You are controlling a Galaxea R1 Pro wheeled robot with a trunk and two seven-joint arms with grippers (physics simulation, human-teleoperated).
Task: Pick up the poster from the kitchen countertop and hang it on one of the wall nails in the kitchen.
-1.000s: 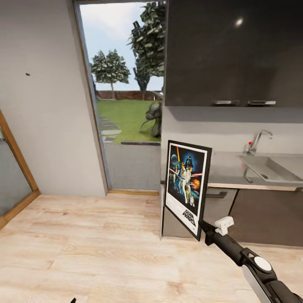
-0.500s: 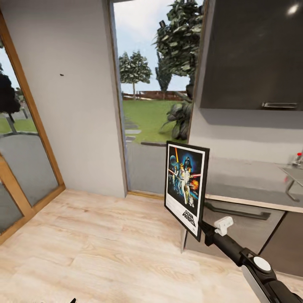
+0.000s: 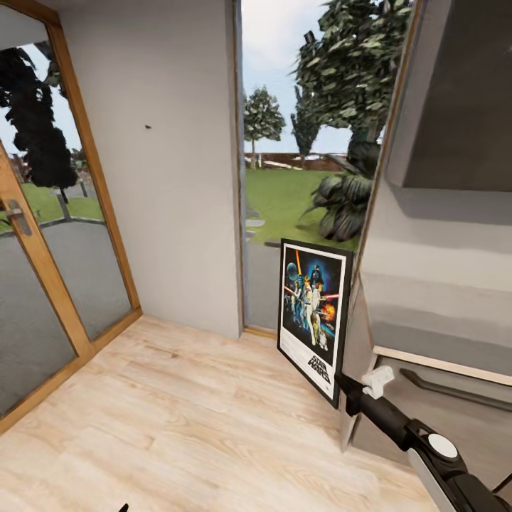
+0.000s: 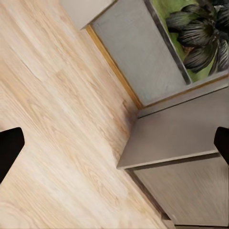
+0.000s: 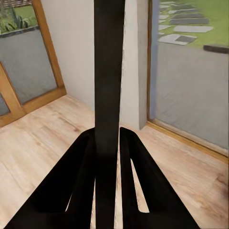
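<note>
In the head view, the poster [image 3: 313,318] is held upright over the wood floor [image 3: 178,419] by the right claw [image 3: 341,387], and a wall nail [image 3: 148,127] is seen as a dark speck. In the left wrist view, the left claw's fingers [image 4: 9,148] are spread wide with nothing between them, above the floor and the kitchen cabinet [image 4: 186,129]. In the right wrist view, the poster's dark edge [image 5: 109,95] is pinched tight between the closed fingers [image 5: 76,186].

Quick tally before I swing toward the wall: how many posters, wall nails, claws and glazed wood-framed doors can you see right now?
Posters: 1, the poster, clamped edge-on in the right claw
Wall nails: 1, the wall nail, a dark speck on the grey wall
Claws: 2, right claw, closed on the poster, and left claw, open over the wooden floor
Glazed wood-framed doors: 1, the door
Total: 5
</note>
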